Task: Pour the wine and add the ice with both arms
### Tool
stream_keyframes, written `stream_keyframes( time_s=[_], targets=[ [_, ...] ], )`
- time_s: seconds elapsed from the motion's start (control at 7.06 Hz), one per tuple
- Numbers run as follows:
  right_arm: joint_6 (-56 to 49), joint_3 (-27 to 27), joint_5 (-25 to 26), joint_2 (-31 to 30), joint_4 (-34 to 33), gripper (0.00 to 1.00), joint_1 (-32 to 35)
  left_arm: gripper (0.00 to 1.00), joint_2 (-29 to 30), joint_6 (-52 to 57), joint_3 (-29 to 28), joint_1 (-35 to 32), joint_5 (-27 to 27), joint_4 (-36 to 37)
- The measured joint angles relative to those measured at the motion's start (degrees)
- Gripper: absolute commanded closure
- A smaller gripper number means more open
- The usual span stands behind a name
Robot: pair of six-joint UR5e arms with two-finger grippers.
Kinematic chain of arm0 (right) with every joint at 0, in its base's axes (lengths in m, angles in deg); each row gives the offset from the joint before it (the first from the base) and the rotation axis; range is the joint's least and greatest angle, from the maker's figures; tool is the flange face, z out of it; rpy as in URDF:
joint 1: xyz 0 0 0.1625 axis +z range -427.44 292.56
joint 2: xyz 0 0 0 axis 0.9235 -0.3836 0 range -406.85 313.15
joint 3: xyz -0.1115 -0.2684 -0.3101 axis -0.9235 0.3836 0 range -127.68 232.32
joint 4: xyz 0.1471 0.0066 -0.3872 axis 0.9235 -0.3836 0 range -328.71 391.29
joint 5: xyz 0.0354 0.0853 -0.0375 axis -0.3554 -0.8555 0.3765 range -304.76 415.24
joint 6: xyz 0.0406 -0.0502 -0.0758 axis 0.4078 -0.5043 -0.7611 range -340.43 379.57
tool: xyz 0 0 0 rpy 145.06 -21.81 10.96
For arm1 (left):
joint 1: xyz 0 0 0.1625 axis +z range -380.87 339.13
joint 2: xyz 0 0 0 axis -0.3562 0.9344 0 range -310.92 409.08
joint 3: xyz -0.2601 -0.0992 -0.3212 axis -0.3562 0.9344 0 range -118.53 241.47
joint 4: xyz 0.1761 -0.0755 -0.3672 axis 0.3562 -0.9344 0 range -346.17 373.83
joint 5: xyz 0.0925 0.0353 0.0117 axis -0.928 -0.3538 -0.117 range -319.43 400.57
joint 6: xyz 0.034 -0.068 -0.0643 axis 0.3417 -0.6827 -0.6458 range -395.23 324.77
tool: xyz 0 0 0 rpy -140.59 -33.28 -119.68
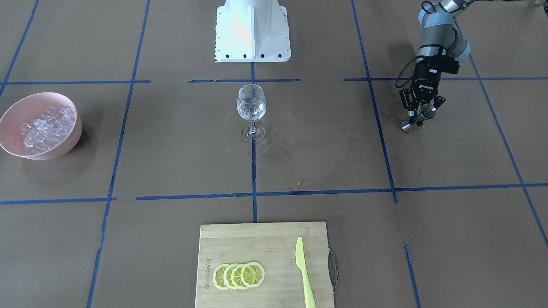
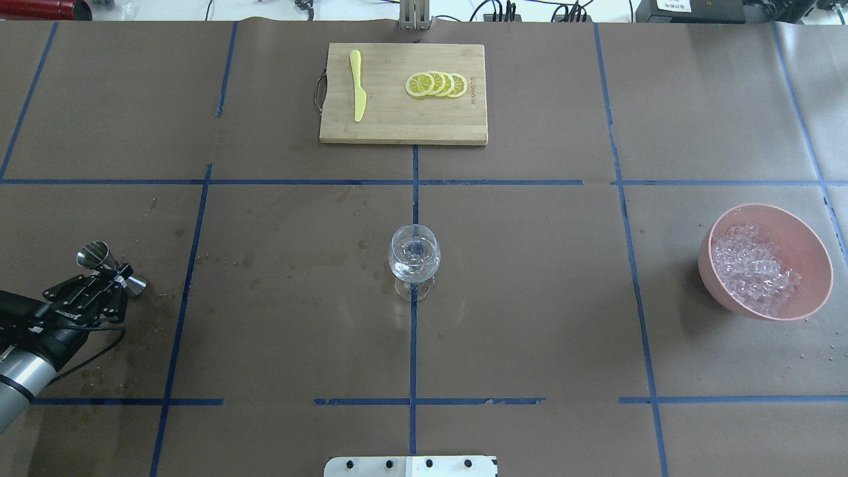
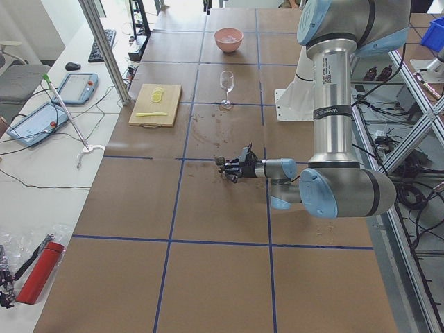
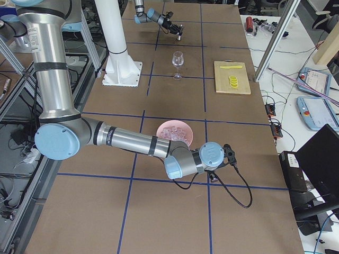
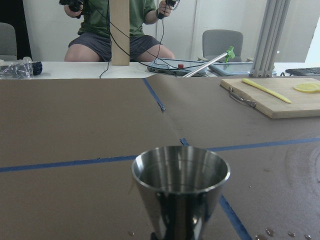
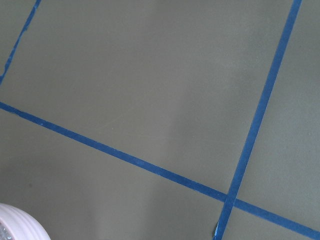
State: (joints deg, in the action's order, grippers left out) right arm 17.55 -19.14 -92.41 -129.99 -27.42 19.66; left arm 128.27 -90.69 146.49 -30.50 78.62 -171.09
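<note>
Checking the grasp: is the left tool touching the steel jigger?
Touching. The overhead view shows the left tool closed on the narrow waist of the steel jigger; the front-facing view agrees.

At the left edge, the black two-finger left gripper [image 2: 118, 277] is clamped on the waist of a tilted steel double-ended measuring cup [image 2: 93, 254]. A clear stemmed wine glass [image 2: 414, 258] stands upright at the centre. At the right, a pink round bowl [image 2: 811, 245] holds clear ice cubes [image 2: 755, 268]. On the far side, a bamboo cutting board [image 2: 397, 122] carries overlapping yellow lemon slices [image 2: 437, 84] and a yellow plastic knife [image 2: 358, 86].
</note>
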Motion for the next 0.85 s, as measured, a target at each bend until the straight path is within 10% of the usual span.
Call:
stream_keyframes(
  time_s=[0.14,0.42,0.85],
  targets=[
    [0.0,0.0,0.0,0.0,0.0,0.00,0.0,0.86,0.0,0.0,-0.2,0.1,0.0,0.0],
    [0.0,0.0,0.0,0.0,0.0,0.00,0.0,0.47,0.0,0.0,-0.2,0.2,0.0,0.0],
    [0.0,0.0,0.0,-0.1,0.0,0.00,0.0,0.45,0.0,0.0,-0.2,0.3,0.0,0.0]
  ],
)
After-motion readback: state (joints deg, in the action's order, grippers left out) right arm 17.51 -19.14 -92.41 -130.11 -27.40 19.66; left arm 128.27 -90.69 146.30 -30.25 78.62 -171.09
